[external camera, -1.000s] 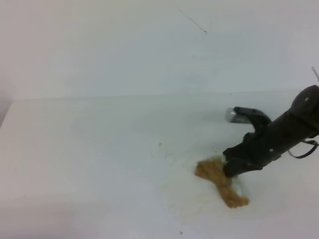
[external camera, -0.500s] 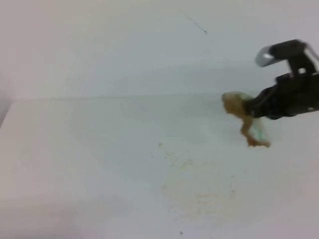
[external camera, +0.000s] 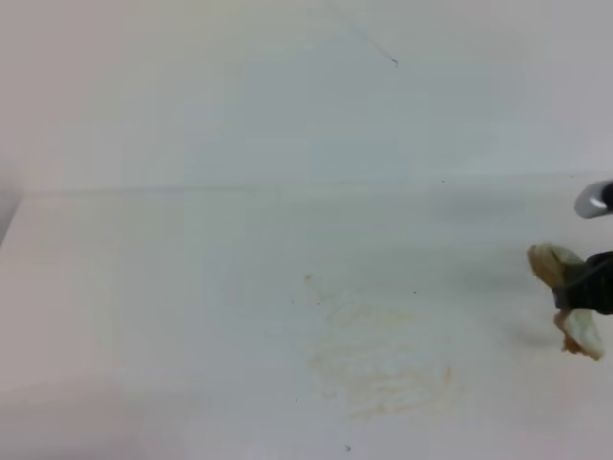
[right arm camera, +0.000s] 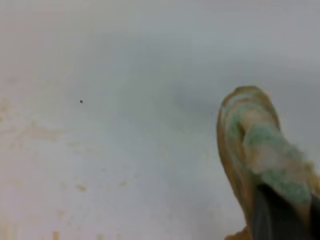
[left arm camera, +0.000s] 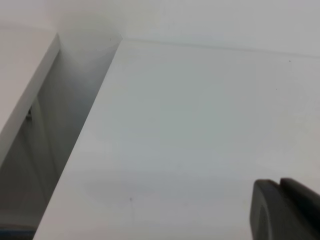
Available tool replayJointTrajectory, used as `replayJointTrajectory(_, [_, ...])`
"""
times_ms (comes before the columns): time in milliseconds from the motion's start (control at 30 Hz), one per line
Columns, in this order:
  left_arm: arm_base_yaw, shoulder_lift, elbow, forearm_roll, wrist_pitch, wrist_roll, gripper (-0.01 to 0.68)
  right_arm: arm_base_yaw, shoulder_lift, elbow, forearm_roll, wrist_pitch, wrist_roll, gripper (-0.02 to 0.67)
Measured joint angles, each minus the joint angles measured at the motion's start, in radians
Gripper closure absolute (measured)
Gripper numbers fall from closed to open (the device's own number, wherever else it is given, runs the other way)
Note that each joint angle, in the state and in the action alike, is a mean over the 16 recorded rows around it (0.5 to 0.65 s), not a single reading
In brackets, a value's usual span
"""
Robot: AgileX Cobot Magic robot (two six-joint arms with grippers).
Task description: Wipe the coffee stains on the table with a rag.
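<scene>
Faint tan smears of the coffee stains lie on the white table, right of centre toward the front. At the far right edge of the high view, my right gripper is shut on the rag, a pale green-white bundle with tan-brown blotches, held above the table and well right of the smears. The right wrist view shows the rag close up, pinched in the dark fingers, with the faint stains at the left. My left gripper shows only in the left wrist view, its fingers together and holding nothing.
A white wall rises behind the table. In the left wrist view the table's left edge drops into a shadowed gap beside a white panel. A few tiny dark specks dot the surface.
The right gripper lifted the rag off the stained spot, swung it up and back, then carried it right and lower to the frame's edge. Only faint smears show where the rag was.
</scene>
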Motion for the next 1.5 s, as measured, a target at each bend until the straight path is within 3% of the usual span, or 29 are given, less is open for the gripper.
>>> replayJointTrajectory(300, [0.000, 0.000, 0.000, 0.000, 0.000, 0.000, 0.674, 0.000, 0.093, 0.021, 0.026, -0.033, -0.008, 0.603])
replayJointTrajectory(733, [0.000, 0.000, 0.000, 0.000, -0.001, 0.000, 0.674, 0.001, 0.102, -0.035, 0.045, 0.093, -0.014, 0.194])
replayJointTrajectory(900, [0.000, 0.000, 0.000, 0.000, -0.001, 0.000, 0.674, 0.001, 0.031, -0.055, 0.054, 0.163, -0.022, 0.117])
replayJointTrajectory(1133, [0.000, 0.000, 0.000, 0.000, -0.001, 0.000, 0.674, 0.002, -0.165, -0.061, 0.060, 0.291, -0.037, 0.206])
replayJointTrajectory(1500, [0.000, -0.002, 0.000, 0.000, 0.000, 0.000, 0.674, 0.002, -0.539, -0.047, -0.123, 0.576, 0.129, 0.541])
